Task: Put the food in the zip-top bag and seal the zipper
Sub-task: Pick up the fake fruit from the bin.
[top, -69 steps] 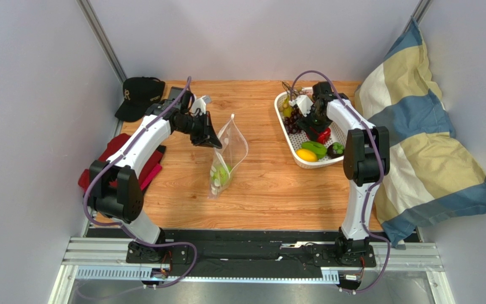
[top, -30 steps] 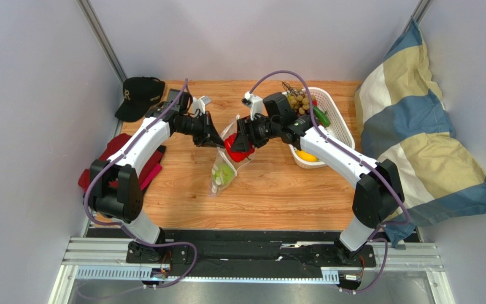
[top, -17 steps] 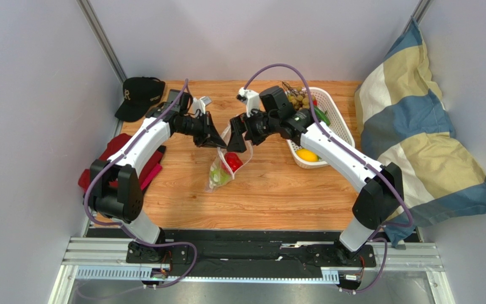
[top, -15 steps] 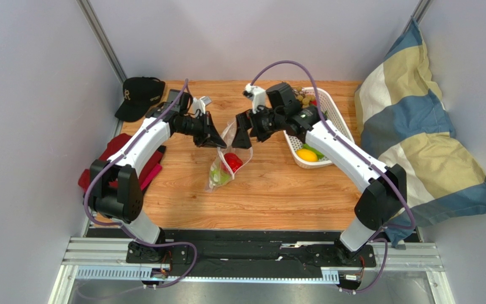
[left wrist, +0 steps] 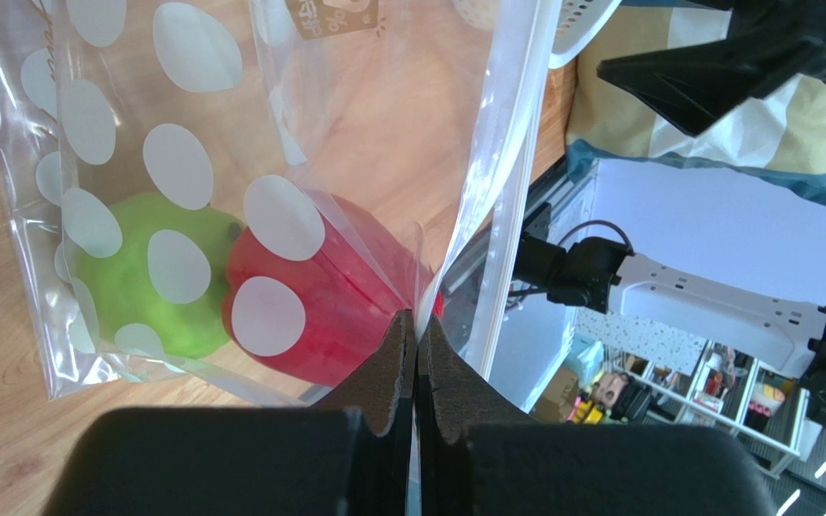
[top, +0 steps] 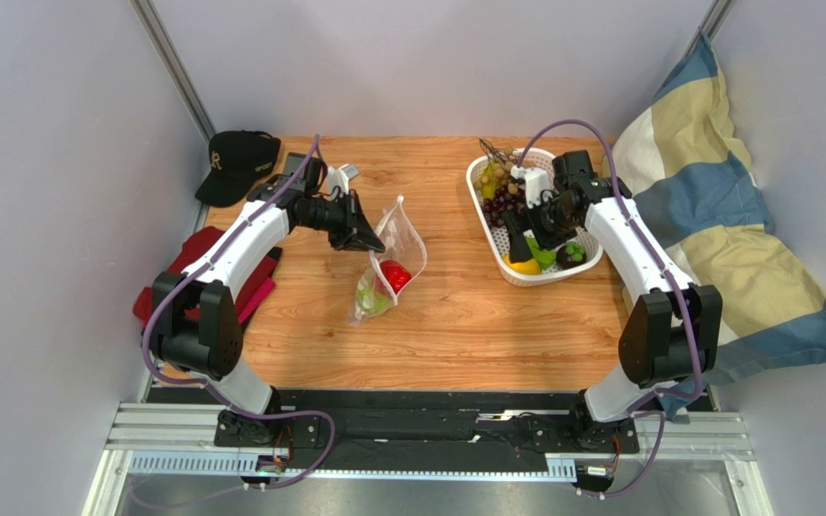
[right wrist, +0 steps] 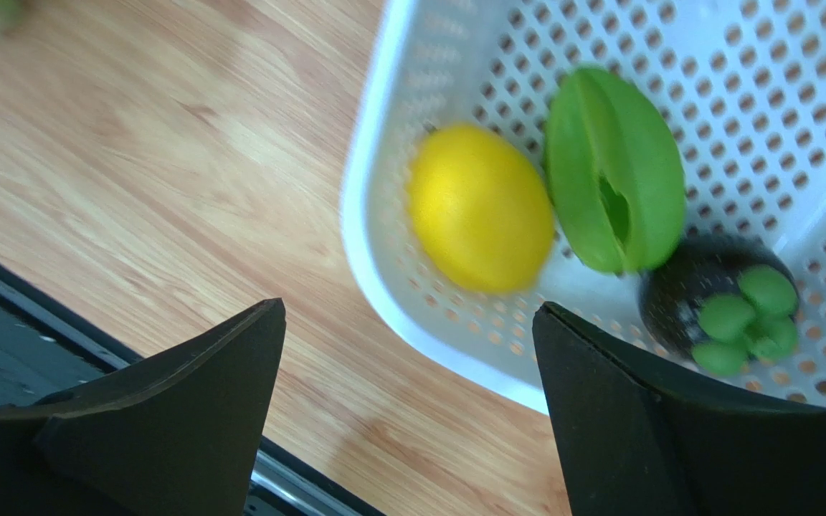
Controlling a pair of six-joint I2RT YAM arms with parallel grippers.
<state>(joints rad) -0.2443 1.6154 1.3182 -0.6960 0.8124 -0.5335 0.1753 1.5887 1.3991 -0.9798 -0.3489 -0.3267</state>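
Observation:
The dotted clear zip-top bag hangs from my left gripper, which is shut on its top edge. Inside lie a red pepper and a green piece. My right gripper is open and empty above the white basket. The basket holds a yellow lemon, a green piece, a dark fruit with green bumps and a grape bunch. The zipper strip runs along the bag's open mouth.
A black cap lies at the back left. A red cloth lies under the left arm. A striped pillow leans at the right wall. The table's near edge has a black rail.
My right gripper carried the red pepper from the basket to the bag, let it go inside, then swung back over the basket, open. The left gripper held the bag still.

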